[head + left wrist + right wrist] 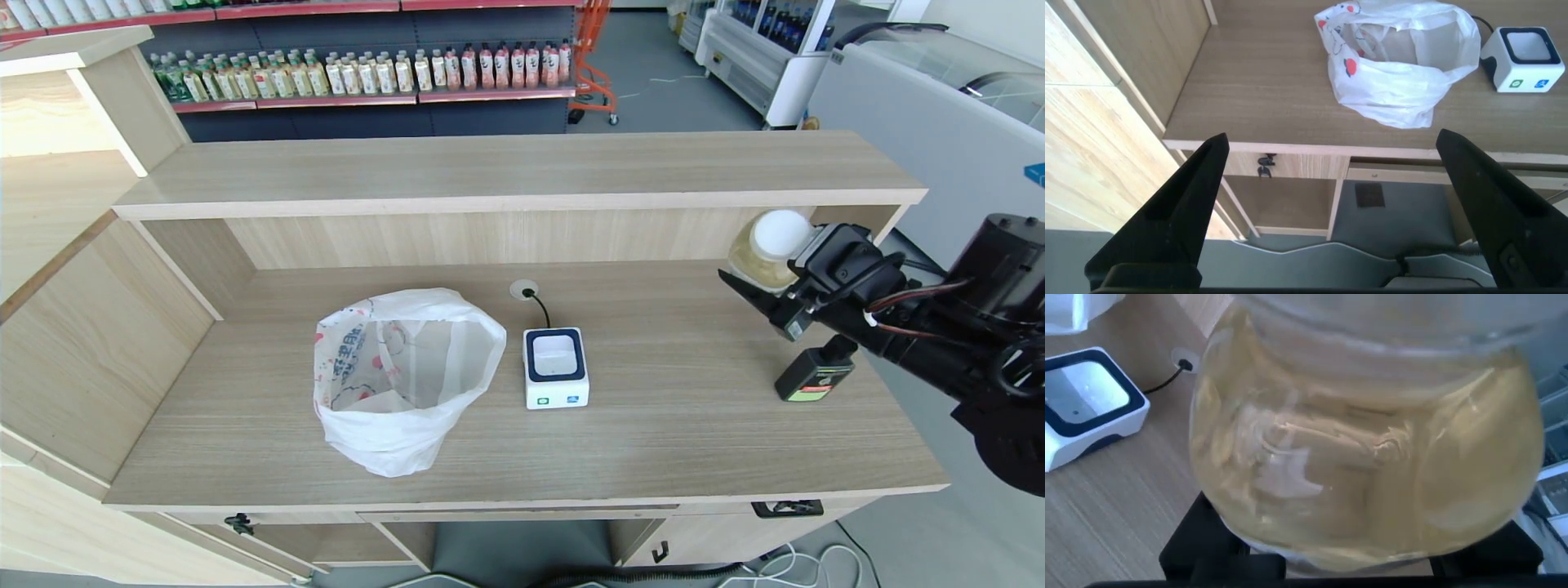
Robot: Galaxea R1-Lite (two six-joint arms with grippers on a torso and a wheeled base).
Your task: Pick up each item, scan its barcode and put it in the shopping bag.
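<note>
A glass jar [755,260] with a white lid and pale yellow contents is at the counter's back right corner. My right gripper [775,286] is shut on the jar, whose body [1372,449] sits close between the dark fingers [1208,547]. A small dark bottle [815,376] with a red and green label rests on the counter just in front of that gripper. The white shopping bag [404,371] stands open at centre left, also seen from the left wrist [1396,57]. The white barcode scanner [555,367] sits right of it. My left gripper [1333,139] hangs open higher than the counter's front edge.
The wooden counter [653,441] has a raised back ledge [522,175] and a side wall on the left. The scanner's cable runs to a hole [524,289] behind it. Store shelves with bottles [367,73] stand beyond.
</note>
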